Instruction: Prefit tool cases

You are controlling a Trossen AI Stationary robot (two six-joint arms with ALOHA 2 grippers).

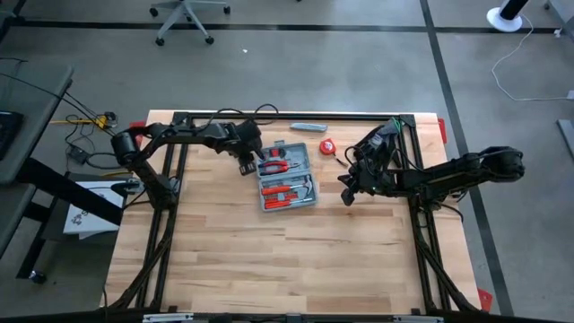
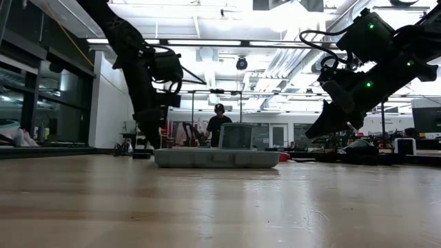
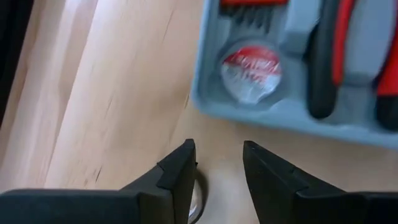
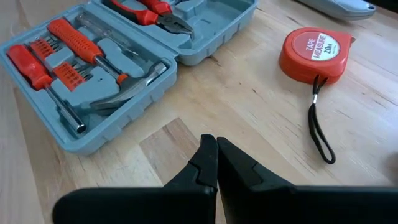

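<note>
Left gripper (image 3: 219,163): mine, at work; fingers stand parted with bare wood between them, nothing in hand; it hangs just beside the left edge of the case, at the compartment with the clear disc.
Right gripper (image 4: 216,158): mine, waiting; fingers pressed together on nothing, held above the wood to the right of the case.
Tool case (image 1: 287,175): blue-grey rectangular hinged plastic case, lying open and flat near the middle-rear of the light wooden table (image 1: 269,260), both halves face up.
Fitted so far: red-handled pliers (image 4: 152,11) in one half; a red-handled screwdriver (image 4: 74,38), a hammer (image 4: 127,84) and red bit strips in the other.
Round insert (image 3: 250,72): clear disc with a red label, seated in the case's corner nearest my left fingers.
Tape measure (image 4: 314,54): red round plastic body with a black wrist loop, loose on the wood between the case and my right gripper.
Grey bar (image 1: 308,127): slim grey-blue bar lying behind the case near the table's rear edge.
Risk, nudge: my left fingers are low beside the case wall; a sideways sweep could shove the case and, I judge, unseat its tools.
Risk, loop: the black loop could snag a finger when the tape measure is lifted.
Risk, arms: both grippers work close around one small case; reaching in together could make them meet.
</note>
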